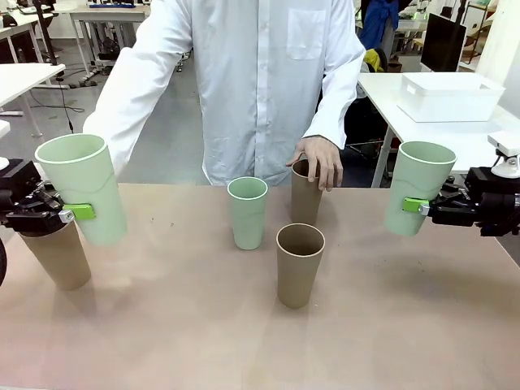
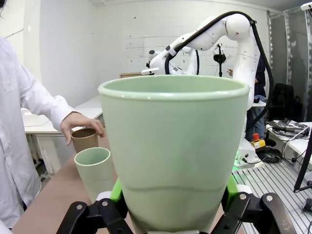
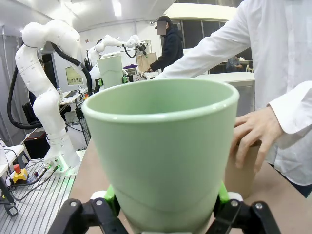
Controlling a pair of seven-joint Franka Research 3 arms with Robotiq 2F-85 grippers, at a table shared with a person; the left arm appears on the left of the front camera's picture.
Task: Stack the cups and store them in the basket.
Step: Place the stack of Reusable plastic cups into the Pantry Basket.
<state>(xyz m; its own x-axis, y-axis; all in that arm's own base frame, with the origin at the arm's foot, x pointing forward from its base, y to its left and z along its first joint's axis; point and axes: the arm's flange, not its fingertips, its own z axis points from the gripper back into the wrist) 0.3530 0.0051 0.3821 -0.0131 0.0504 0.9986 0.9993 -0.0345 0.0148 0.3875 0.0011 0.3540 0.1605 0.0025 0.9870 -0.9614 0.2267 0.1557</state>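
Beige tabletop (image 1: 162, 325), lower left: a tan matte tumbler (image 1: 58, 256) stands just beneath the left gripper (image 1: 81, 213), which clamps a tall mint-green tumbler (image 1: 81, 183) upright. Far right, the right gripper (image 1: 416, 205) clamps a second mint-green tumbler (image 1: 421, 183).

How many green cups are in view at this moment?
3. One cup is held in the left gripper, one in the right gripper, and one stands mid-table. None seems hidden.
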